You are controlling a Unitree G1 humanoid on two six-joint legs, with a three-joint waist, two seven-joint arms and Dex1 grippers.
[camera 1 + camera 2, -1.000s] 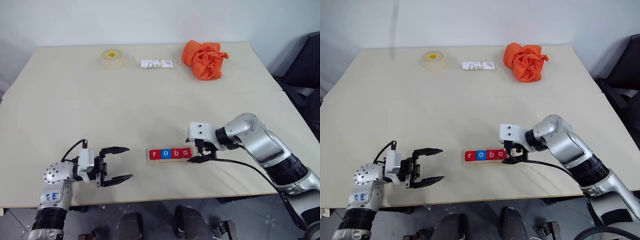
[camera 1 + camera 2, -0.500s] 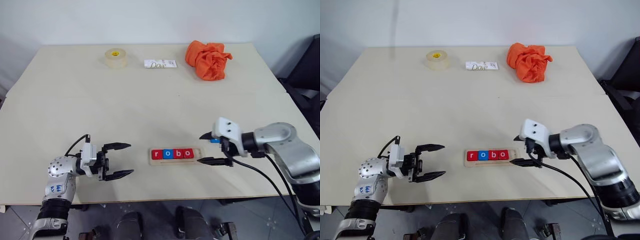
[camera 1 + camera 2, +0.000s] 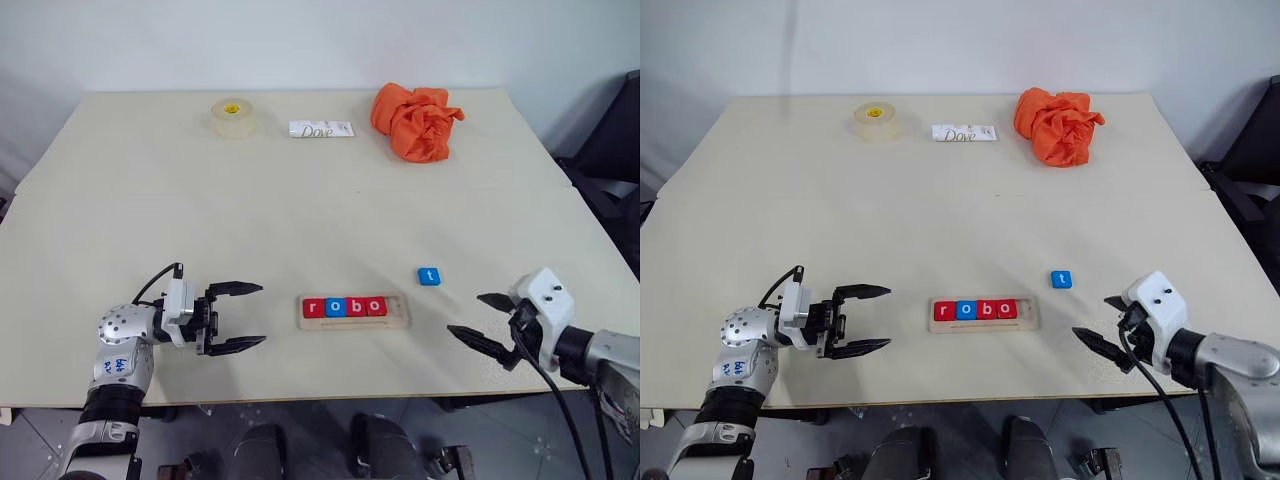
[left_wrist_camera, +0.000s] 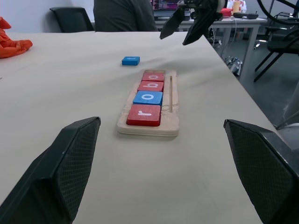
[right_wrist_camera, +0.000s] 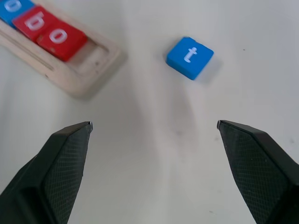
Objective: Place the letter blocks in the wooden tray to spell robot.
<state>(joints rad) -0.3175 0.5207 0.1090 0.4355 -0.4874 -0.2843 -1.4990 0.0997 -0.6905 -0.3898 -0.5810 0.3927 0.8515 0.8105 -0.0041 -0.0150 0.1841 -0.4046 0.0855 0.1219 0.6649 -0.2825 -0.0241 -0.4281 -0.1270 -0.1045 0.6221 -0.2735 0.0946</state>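
Note:
The wooden tray [image 3: 400,318] lies near the table's front edge and holds letter blocks [image 3: 345,307] reading r, o, b, o, with one free slot at its right end. A blue t block [image 3: 429,276] lies loose on the table, behind and to the right of the tray. My right gripper [image 3: 478,320] hovers open and empty at the front right, apart from the t block [image 5: 189,57]. My left gripper [image 3: 240,316] stands open and empty left of the tray, pointing at it [image 4: 171,122].
At the back of the table [image 3: 150,210] sit a roll of tape [image 3: 231,116], a white Dove packet [image 3: 320,129] and a crumpled orange cloth [image 3: 415,120]. A dark chair [image 3: 615,140] stands off the table's right side.
My right gripper has drawn away from the tray's right end, going right and toward the front edge, and the blue t block now shows on the table. The left gripper has stayed put.

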